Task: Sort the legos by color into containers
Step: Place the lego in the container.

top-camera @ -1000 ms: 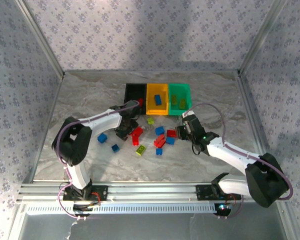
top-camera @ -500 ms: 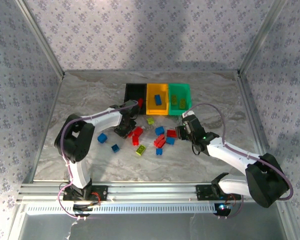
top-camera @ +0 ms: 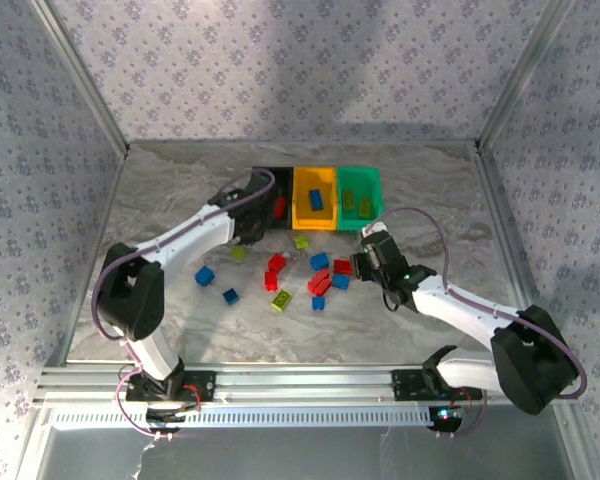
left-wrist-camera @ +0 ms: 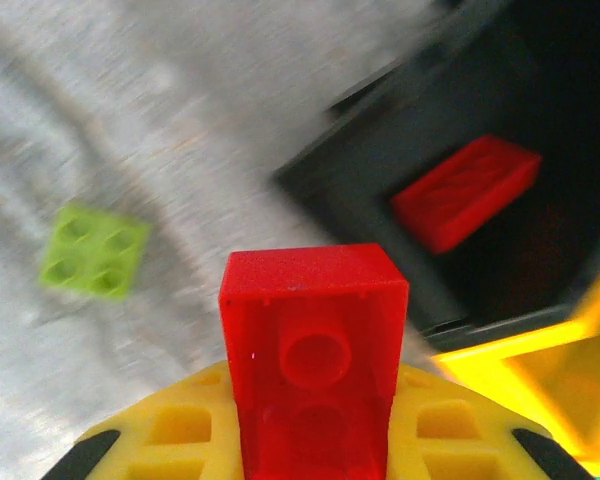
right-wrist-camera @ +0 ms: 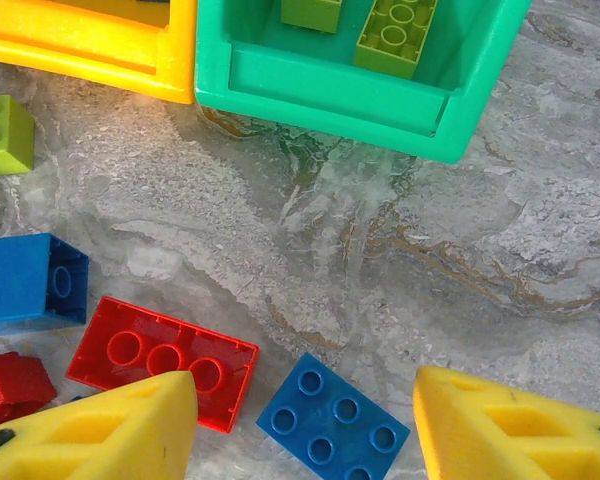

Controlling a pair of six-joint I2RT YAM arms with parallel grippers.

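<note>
My left gripper is shut on a red lego, held up beside the black container, which has one red lego inside. From above, the left gripper is at the black container's near-left corner. The orange-yellow container holds a blue lego and the green container holds yellow-green ones. My right gripper stands open over a blue lego, with a red lego by its left finger. Several red, blue and yellow-green legos lie loose mid-table.
A yellow-green lego lies just below the left gripper. Two blue legos sit apart at the left of the pile. Patterned walls and metal posts enclose the marble table on three sides.
The left gripper closed on a red lego in the pile, lifted it and swung up toward the black container, uncovering a yellow-green lego. The right arm has stayed still.
</note>
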